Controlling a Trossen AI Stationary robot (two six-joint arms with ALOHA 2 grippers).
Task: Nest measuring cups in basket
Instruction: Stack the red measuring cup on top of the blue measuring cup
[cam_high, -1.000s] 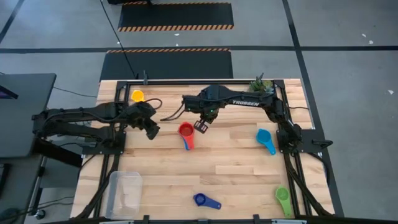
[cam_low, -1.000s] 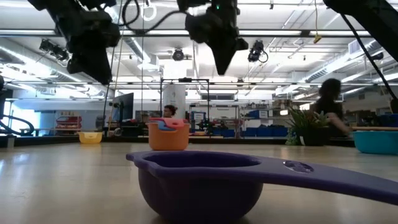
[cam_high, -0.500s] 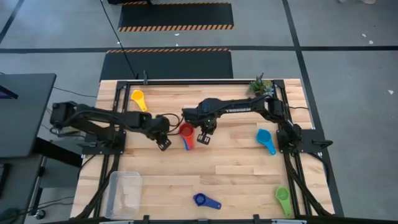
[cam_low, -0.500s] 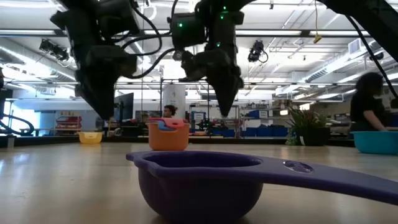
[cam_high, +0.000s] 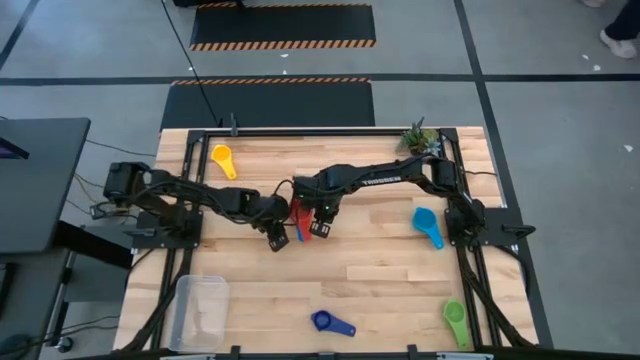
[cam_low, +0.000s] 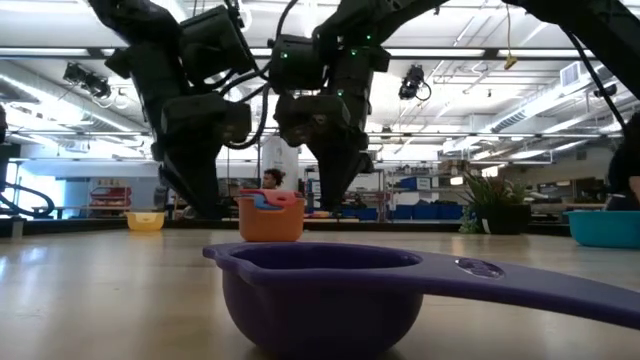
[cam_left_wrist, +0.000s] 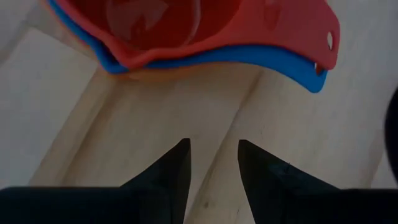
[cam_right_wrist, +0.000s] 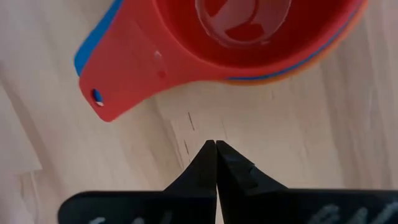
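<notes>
Both arms have dropped beside the red cup, seemingly hiding it; left fingers spread, right fingers together.

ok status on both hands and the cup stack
Left hand open, right hand shut, both empty, flanking nested red stack. Basket far off at table's near-left corner. Nothing in the way.

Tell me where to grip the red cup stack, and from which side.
Grip the flat handles, which jut out together from the stack of red over blue and orange. Come from above and close across their thin edges. The round bowl is likely too wide. The left gripper is open; the right gripper is shut.
</notes>
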